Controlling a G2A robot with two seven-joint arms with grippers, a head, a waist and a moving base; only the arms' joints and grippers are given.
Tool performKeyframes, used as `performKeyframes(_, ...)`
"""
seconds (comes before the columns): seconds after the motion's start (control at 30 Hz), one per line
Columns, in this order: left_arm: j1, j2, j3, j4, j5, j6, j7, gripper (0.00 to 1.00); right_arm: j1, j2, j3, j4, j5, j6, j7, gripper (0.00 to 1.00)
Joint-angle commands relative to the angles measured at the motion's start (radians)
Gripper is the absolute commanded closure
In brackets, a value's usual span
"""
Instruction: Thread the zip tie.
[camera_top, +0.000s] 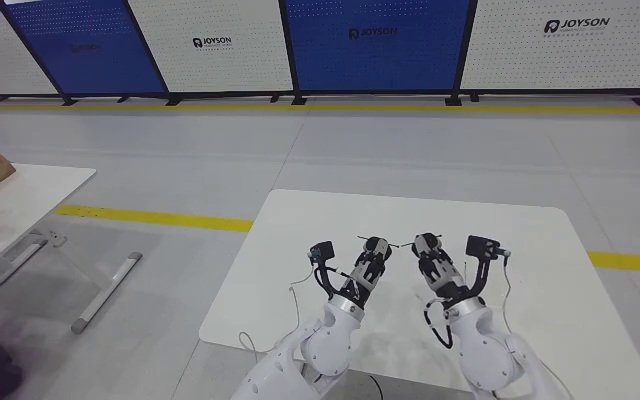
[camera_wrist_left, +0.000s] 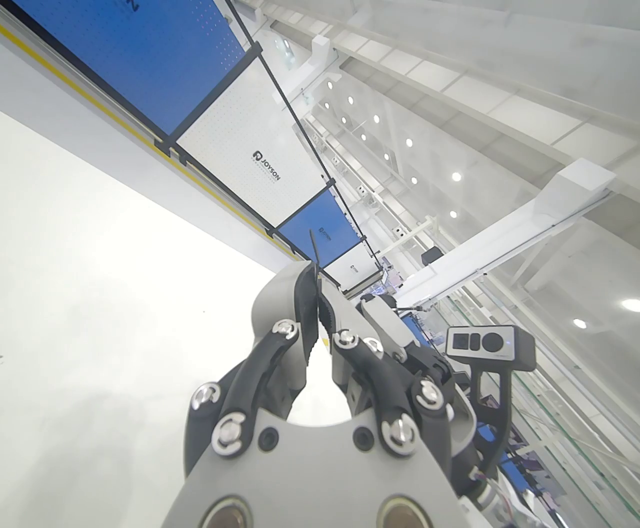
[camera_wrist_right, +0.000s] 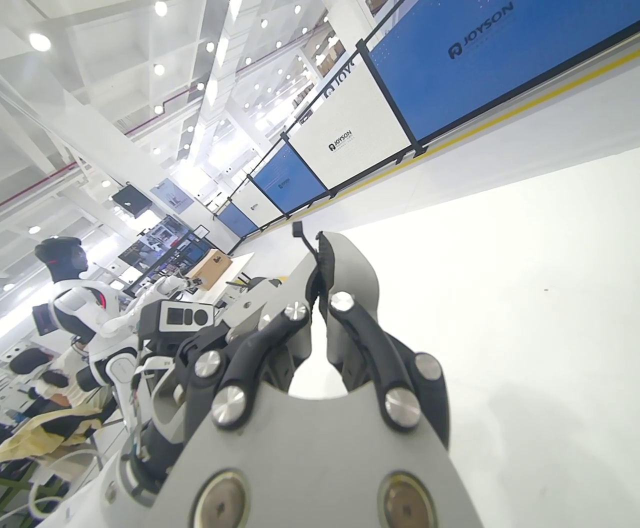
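Note:
My left gripper (camera_wrist_left: 316, 280) is shut on a thin black zip tie, whose pointed tail (camera_wrist_left: 313, 246) sticks out past the fingertips. My right gripper (camera_wrist_right: 318, 260) is shut on a second zip tie, with the small square head (camera_wrist_right: 298, 230) jutting out beyond the pads. In the top view the left gripper (camera_top: 375, 250) and the right gripper (camera_top: 428, 246) hang close together above the near half of the white table (camera_top: 300, 225), fingertips pointing away from me. A thin dark line shows between their fingertips.
The white table top (camera_top: 520, 240) lies bare around both grippers. A second white table (camera_top: 40, 190) stands off to the left across a strip of grey floor. Blue and white partition panels (camera_top: 380, 45) line the far side.

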Motion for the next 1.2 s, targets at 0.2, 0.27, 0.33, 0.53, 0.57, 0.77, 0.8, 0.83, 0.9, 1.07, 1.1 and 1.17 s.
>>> performKeyframes(0.2, 0.0, 0.0, 0.0, 0.0, 0.0, 0.0, 0.0, 1.0, 0.01, -0.009, -0.004, 0.01, -0.009, 0.0, 0.006, 1.0)
performKeyframes(0.27, 0.0, 0.0, 0.0, 0.0, 0.0, 0.0, 0.0, 1.0, 0.007, -0.011, 0.001, 0.009, -0.01, -0.002, 0.0, 1.0)
performKeyframes(0.33, 0.0, 0.0, 0.0, 0.0, 0.0, 0.0, 0.0, 1.0, 0.002, -0.011, 0.006, 0.006, -0.02, -0.007, -0.011, 1.0)
performKeyframes(0.53, 0.0, 0.0, 0.0, 0.0, 0.0, 0.0, 0.0, 1.0, -0.01, -0.014, 0.009, 0.0, -0.04, -0.017, -0.007, 1.0)
performKeyframes(0.57, 0.0, 0.0, 0.0, 0.0, 0.0, 0.0, 0.0, 1.0, -0.008, -0.015, 0.006, 0.003, -0.046, -0.015, -0.003, 1.0)
performKeyframes(0.77, 0.0, 0.0, 0.0, 0.0, 0.0, 0.0, 0.0, 1.0, 0.002, -0.023, -0.012, 0.023, -0.08, -0.006, -0.009, 1.0)
performKeyframes(0.8, 0.0, 0.0, 0.0, 0.0, 0.0, 0.0, 0.0, 1.0, 0.003, -0.024, -0.013, 0.027, -0.083, -0.006, -0.01, 1.0)
performKeyframes(0.83, 0.0, 0.0, 0.0, 0.0, 0.0, 0.0, 0.0, 1.0, 0.003, -0.026, -0.014, 0.029, -0.084, -0.006, -0.01, 1.0)
performKeyframes(0.9, 0.0, 0.0, 0.0, 0.0, 0.0, 0.0, 0.0, 1.0, 0.004, -0.027, -0.014, 0.033, -0.086, -0.006, -0.01, 1.0)
performKeyframes(1.07, 0.0, 0.0, 0.0, 0.0, 0.0, 0.0, 0.0, 1.0, -0.003, -0.035, -0.007, 0.035, 0.009, -0.039, 0.004, 1.0)
performKeyframes(1.1, 0.0, 0.0, 0.0, 0.0, 0.0, 0.0, 0.0, 1.0, -0.004, -0.037, -0.006, 0.036, 0.05, -0.054, 0.014, 1.0)
performKeyframes(1.17, 0.0, 0.0, 0.0, 0.0, 0.0, 0.0, 0.0, 1.0, 0.002, -0.039, 0.004, 0.047, 0.091, -0.082, 0.026, 1.0)
